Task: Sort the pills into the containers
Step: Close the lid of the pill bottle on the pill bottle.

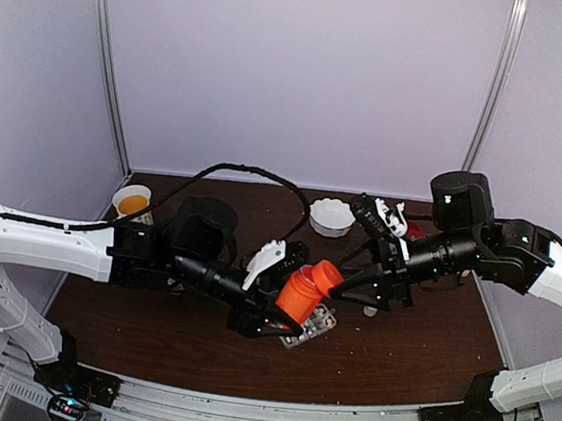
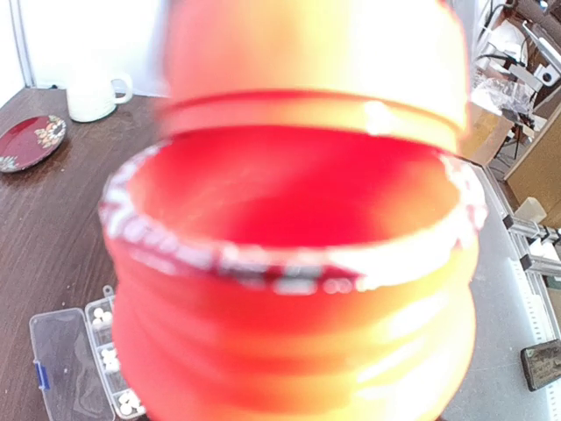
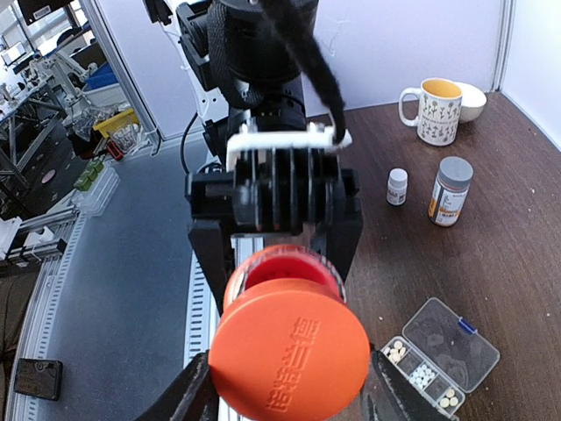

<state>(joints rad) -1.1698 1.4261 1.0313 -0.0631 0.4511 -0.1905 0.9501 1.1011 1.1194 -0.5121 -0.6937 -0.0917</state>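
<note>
My left gripper (image 1: pixel 289 310) is shut on an orange bottle (image 1: pixel 298 296), held tilted above the containers (image 1: pixel 313 327), a clear organizer box. In the left wrist view the bottle's open mouth (image 2: pixel 289 202) fills the frame and hides the fingers. My right gripper (image 3: pixel 289 390) is shut on the bottle's orange cap (image 3: pixel 289 351), which sits just off the mouth (image 3: pixel 285 266). The containers (image 3: pixel 443 351) lie on the table with the lid open, and whitish pills (image 3: pixel 422 377) sit in some compartments. The same pills (image 2: pixel 107 355) show at the lower left of the left wrist view.
A white scalloped bowl (image 1: pixel 332 216) and a cup with an orange inner wall stand at the back. Near the far corner are a patterned mug (image 3: pixel 436 110), a small white bottle (image 3: pixel 397 186) and a grey-capped bottle (image 3: pixel 450 190). A red plate (image 2: pixel 31 140) lies on the table.
</note>
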